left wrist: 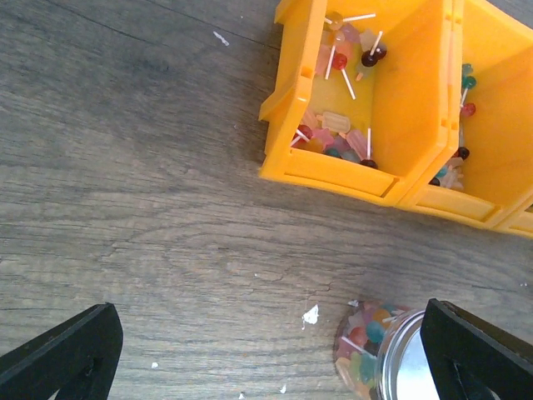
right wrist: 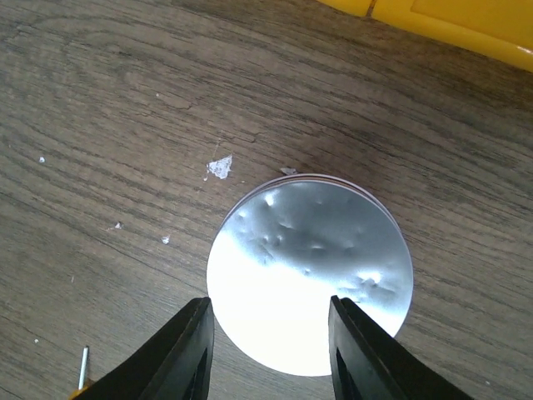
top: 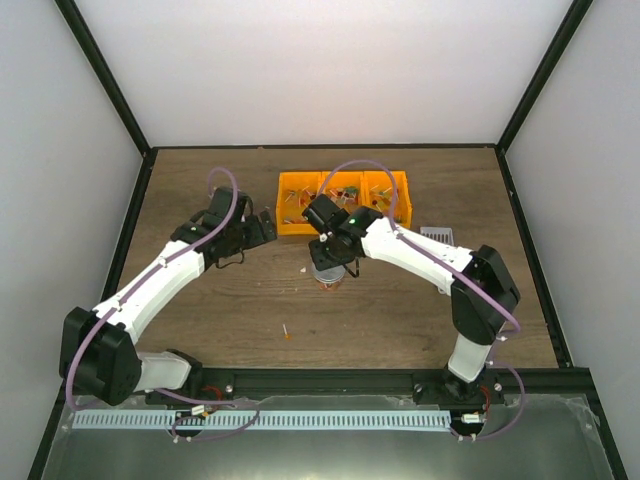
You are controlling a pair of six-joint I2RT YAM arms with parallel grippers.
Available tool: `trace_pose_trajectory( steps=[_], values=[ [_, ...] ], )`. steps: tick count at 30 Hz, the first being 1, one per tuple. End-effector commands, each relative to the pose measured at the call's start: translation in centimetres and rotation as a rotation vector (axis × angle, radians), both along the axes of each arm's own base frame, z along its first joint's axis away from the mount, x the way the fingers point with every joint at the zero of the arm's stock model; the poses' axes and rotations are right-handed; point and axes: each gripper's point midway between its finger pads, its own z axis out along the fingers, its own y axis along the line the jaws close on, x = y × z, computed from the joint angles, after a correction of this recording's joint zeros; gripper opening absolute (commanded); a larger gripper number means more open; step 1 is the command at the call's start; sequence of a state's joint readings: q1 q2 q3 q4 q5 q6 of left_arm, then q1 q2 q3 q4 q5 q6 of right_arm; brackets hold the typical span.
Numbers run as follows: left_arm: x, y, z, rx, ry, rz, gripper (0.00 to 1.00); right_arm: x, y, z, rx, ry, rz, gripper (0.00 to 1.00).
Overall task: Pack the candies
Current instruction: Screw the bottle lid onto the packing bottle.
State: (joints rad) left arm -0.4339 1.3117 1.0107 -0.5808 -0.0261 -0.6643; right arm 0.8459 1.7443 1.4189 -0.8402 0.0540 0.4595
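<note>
The candies (left wrist: 341, 133) are small mixed-colour sweets and lollipops lying in the orange three-part bin (left wrist: 333, 171). More of them fill a small clear jar (left wrist: 360, 350) with a silver lid (right wrist: 312, 267), which stands on the table in front of the bin (top: 290, 228). My right gripper (right wrist: 268, 304) hangs just above the lid with its jaws apart and nothing between them. My left gripper (left wrist: 268, 321) is wide open over bare wood to the left of the jar (top: 328, 276), holding nothing.
A grey slotted scoop (top: 437, 234) lies to the right of the bin. One loose lollipop (top: 287, 332) lies on the table nearer the arm bases. White crumbs (right wrist: 220, 167) are scattered round the jar. Black frame rails border the table.
</note>
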Motion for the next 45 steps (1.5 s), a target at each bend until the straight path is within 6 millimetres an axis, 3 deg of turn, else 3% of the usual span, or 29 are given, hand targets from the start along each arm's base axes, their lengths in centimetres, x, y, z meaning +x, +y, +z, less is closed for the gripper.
trace_pose_trajectory(
  steps=[1, 30, 45],
  values=[
    [-0.3, 0.1, -0.6, -0.015, 0.021, 0.001, 1.0, 0.1, 0.1, -0.2, -0.022, -0.002, 0.016, 0.4],
    [-0.8, -0.1, -1.2, -0.026, 0.03, -0.028, 1.0, -0.4, -1.6, -4.4, -0.127, 0.037, 0.015, 0.43],
    [-0.8, -0.2, -1.7, -0.022, 0.041, -0.043, 1.0, 0.6, -0.8, -2.0, -0.112, -0.019, 0.015, 0.43]
  ],
)
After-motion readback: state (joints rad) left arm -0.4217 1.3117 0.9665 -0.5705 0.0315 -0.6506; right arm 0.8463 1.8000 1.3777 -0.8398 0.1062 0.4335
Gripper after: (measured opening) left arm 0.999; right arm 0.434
